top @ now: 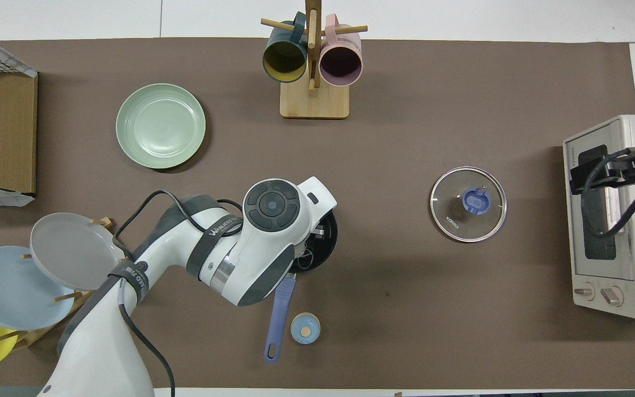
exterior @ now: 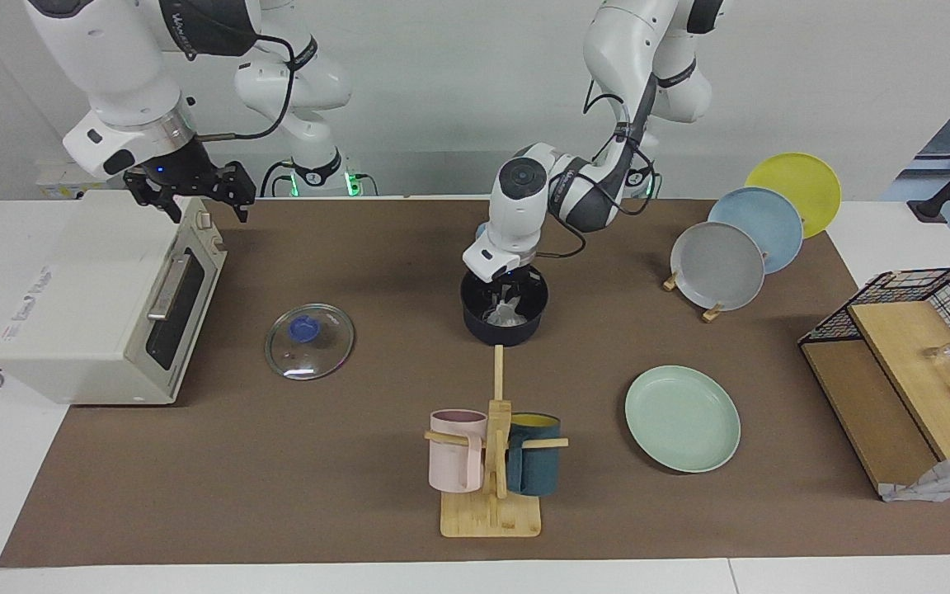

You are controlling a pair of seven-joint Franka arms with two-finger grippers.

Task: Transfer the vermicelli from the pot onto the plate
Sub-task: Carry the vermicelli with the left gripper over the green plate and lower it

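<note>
Left tool [exterior: 510, 299] inside pot [exterior: 475, 323], pinching vermicelli [exterior: 506, 314] (hidden overhead), right tool [exterior: 195, 188] spread above toaster oven [exterior: 96, 313].

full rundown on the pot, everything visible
The pot is a small dark navy saucepan with a black inside, upright and lidless mid-table. Its long blue handle points toward the robots, ending beside a small round blue object. The left gripper is down inside it at the whitish vermicelli. The mint-green plate lies farther from the robots, toward the left arm's end.
</note>
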